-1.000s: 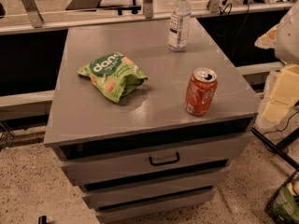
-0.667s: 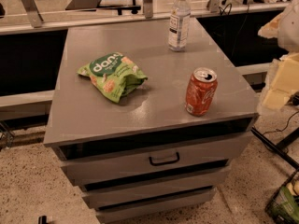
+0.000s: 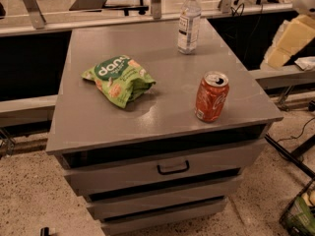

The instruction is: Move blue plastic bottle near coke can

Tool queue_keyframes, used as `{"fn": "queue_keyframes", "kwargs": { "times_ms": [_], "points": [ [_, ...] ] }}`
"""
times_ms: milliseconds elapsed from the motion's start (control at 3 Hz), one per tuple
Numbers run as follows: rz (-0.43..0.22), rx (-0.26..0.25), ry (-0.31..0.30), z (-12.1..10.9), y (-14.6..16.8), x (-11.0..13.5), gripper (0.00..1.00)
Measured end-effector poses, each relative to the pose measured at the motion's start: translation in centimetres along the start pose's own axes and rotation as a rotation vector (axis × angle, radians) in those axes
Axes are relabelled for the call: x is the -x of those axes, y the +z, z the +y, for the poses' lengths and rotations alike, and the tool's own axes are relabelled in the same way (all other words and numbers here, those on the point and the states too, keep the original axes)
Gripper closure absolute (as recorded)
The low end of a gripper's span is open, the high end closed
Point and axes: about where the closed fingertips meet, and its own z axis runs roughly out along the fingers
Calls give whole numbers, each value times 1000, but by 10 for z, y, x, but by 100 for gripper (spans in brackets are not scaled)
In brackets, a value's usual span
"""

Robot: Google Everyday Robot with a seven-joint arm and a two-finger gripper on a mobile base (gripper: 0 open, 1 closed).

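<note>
1. Cabinet (image 3: 98, 127): grey drawer unit on a speckled floor; its flat top bears three items.
2. Bottle (image 3: 189, 23): upright at the far edge, right of centre, untouched.
3. Can (image 3: 212, 96): upright near the front right corner, well apart from the bottle.
4. Bag (image 3: 119, 78): green, lying left of centre.
5. Gripper (image 3: 294, 38): cream part at the right edge, off the cabinet; open.
6. Step: approach, by judgement. Next move: reach the bottle, grasp its body, and set it beside the can without toppling either.

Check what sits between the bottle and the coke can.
Camera view: only bare tabletop between the blue plastic bottle and the coke can. The gripper hangs beyond its right edge.
</note>
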Motion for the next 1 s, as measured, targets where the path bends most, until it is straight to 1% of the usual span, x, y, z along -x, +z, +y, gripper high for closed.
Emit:
{"fn": "queue_keyframes", "kwargs": {
  "times_ms": [333, 667, 1000],
  "points": [
    [-103, -71, 77, -39, 15, 2, 0],
    [-150, -100, 96, -51, 18, 8, 0],
    [-192, -87, 143, -53, 21, 6, 0]
  ]
}}
